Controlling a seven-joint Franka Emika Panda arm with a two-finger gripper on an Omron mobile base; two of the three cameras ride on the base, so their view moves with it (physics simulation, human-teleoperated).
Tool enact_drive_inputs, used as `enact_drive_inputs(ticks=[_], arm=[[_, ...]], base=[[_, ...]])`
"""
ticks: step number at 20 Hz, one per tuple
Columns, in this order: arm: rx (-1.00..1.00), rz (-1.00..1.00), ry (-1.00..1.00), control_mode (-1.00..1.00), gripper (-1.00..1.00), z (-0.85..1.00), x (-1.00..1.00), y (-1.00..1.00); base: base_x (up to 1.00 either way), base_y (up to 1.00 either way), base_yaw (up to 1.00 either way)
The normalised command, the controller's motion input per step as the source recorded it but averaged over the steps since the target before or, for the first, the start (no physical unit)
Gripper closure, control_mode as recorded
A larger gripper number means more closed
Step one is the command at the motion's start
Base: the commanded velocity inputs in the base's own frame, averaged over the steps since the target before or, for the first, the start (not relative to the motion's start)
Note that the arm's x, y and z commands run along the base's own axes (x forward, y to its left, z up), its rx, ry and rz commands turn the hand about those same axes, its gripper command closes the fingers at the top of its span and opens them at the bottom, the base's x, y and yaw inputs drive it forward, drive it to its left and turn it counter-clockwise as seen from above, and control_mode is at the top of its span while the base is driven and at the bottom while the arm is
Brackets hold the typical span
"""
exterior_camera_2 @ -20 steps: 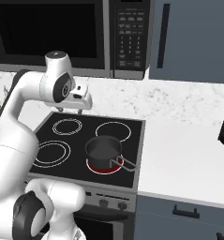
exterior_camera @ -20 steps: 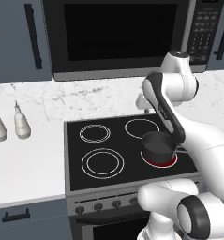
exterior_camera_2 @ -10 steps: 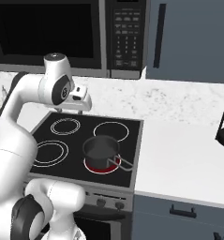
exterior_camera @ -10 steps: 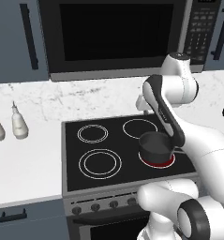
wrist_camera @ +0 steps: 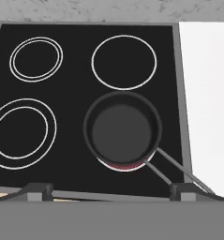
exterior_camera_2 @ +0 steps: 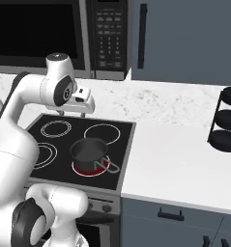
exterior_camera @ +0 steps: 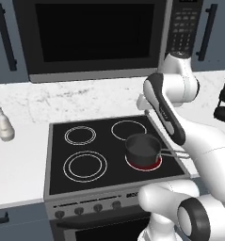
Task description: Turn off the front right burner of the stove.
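**One knob row, way below the claw**

Four zones are showing on the stove (exterior_camera: 57,155); going left to right, the front right burner (wrist_camera: 125,164) is sitting last, glowing red under a dark saucepan (wrist_camera: 123,131). The gripper (wrist_camera: 111,190) is hovering high above, fingers spread wide, pinching nothing. Knobs (exterior_camera: 97,207) are lining the front panel, toward the robot and down. Saucepan handle is pointing front-right; open air is waiting above the panel edge.

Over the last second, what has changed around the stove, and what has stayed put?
Both base views slid leftward together, so the base drove slightly right; the things themselves did not move. The fingers stand wide apart, holding nothing. The pot stays on the front right burner, which still glows red.
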Motion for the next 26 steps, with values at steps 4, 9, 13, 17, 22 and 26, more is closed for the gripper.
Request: enact_drive_inputs(ticks=[4, 9, 13, 17, 22, 26], arm=[[0.00, 0.00, 0.00, 1.00, -1.00, 0.00, 0.00, 0.00], [0.00, 0.00, 0.00, 1.00, -1.00, 0.00, 0.00, 0.00], [0.00, 0.00, 0.00, 1.00, -1.00, 0.00, 0.00, 0.00], [0.00, 0.00, 0.00, 1.00, -1.00, 0.00, 0.00, 0.00], [0.00, 0.00, 0.00, -1.00, -1.00, 0.00, 0.00, 0.00], [0.00, 0.00, 0.00, -1.00, -1.00, 0.00, 0.00, 0.00]], base=[[-0.12, -0.37, 0.00], [-0.17, -0.42, 0.00], [-0.16, -0.36, 0.00], [-0.11, -0.21, 0.00], [0.00, 0.00, 0.00], [0.00, 0.00, 0.00]])
